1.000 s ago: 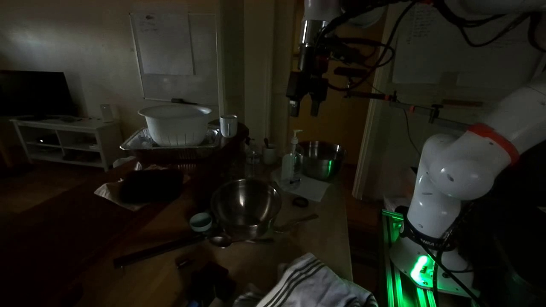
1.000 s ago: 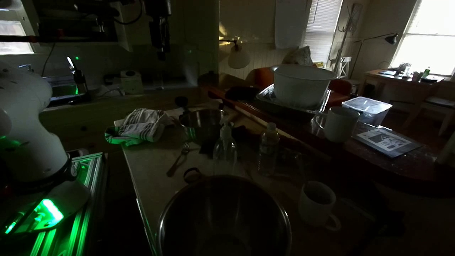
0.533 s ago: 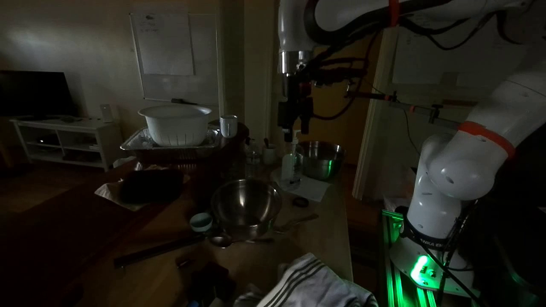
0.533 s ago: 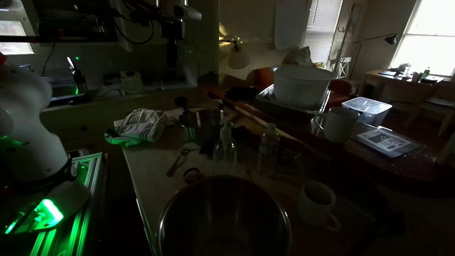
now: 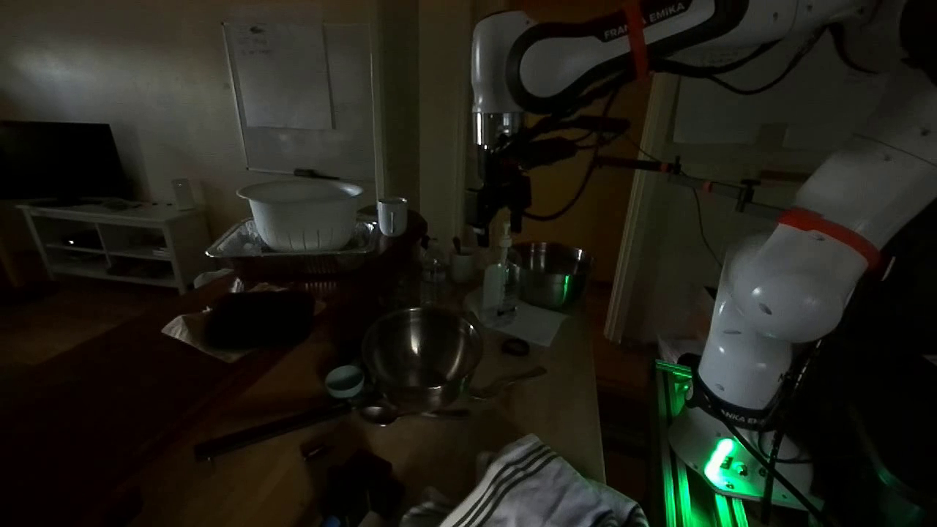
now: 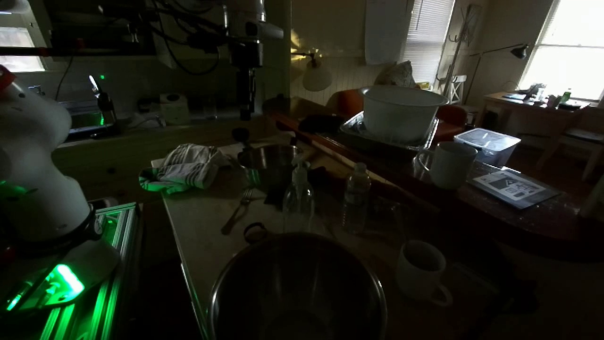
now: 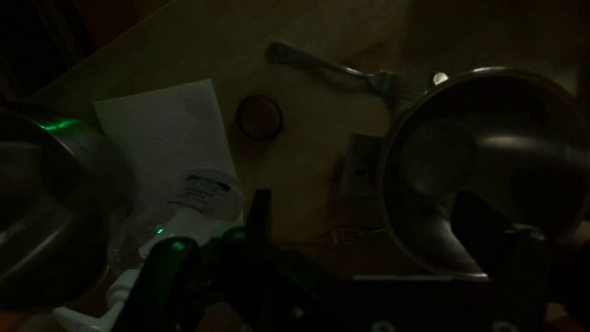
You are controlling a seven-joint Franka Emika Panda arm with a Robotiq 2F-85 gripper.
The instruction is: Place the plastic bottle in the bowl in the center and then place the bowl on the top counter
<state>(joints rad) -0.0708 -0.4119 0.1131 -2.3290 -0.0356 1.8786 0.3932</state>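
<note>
The clear plastic bottle [image 5: 432, 278] stands upright on the table behind the steel bowl [image 5: 422, 359]. An exterior view also shows the bottle [image 6: 356, 198], with the bowl [image 6: 271, 165] farther back. My gripper [image 5: 499, 230] hangs high above the table, fingers down, open and empty. It also shows in an exterior view [image 6: 246, 115]. In the wrist view the fingers [image 7: 363, 196] are spread wide, with the steel bowl [image 7: 484, 170] under the right finger. The plastic bottle cannot be made out in the wrist view. The raised dark counter [image 6: 472, 222] runs along the table.
A pump bottle [image 5: 500, 293] and a larger steel bowl [image 5: 554, 274] stand near the gripper. A fork [image 5: 512, 380], a spoon [image 5: 377, 415] and a small cup [image 5: 344, 380] lie round the bowl. A white tub [image 6: 401, 113] and a mug [image 6: 450, 165] stand on the raised counter.
The arm has come down and reached farther out from its base. The open gripper is lower and closer to the bottles. The bottle and bowl have not moved.
</note>
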